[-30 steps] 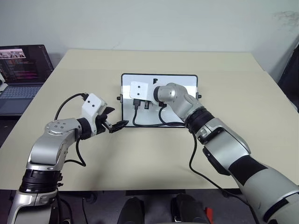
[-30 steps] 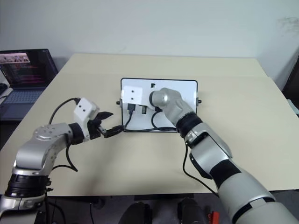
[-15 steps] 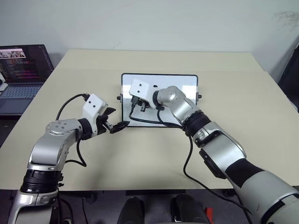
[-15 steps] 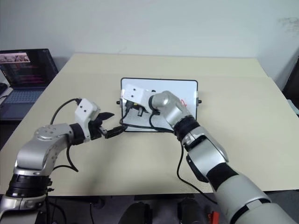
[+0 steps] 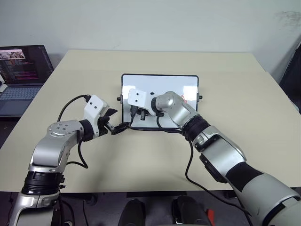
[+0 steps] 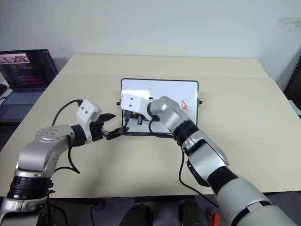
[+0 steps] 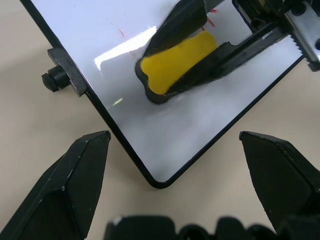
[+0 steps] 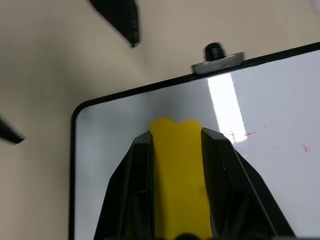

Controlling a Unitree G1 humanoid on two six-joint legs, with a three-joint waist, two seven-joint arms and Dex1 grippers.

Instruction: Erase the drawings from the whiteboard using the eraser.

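Note:
The whiteboard (image 5: pixel 160 83) stands tilted in the middle of the table. My right gripper (image 8: pixel 177 137) is shut on the yellow eraser (image 8: pixel 180 170), which rests on the board's near-left part, close to the rounded corner. The left wrist view shows the eraser (image 7: pixel 175 60) flat on the white surface between the black fingers. One red drawing (image 6: pixel 184 104) sits on the board's right side, and faint red traces (image 7: pixel 122 34) remain near the eraser. My left gripper (image 5: pixel 117 120) hovers open just off the board's near-left corner, touching nothing.
An open laptop (image 5: pixel 23 70) stands at the table's far-left edge. A black knob (image 7: pixel 52 80) sticks out from the board's left side. Cables from my right wrist trail across the board's near edge (image 5: pixel 155 128).
My right gripper has slid the eraser left and nearer across the board, rolling a little, which uncovered the red scribble on the right. The left arm has not moved.

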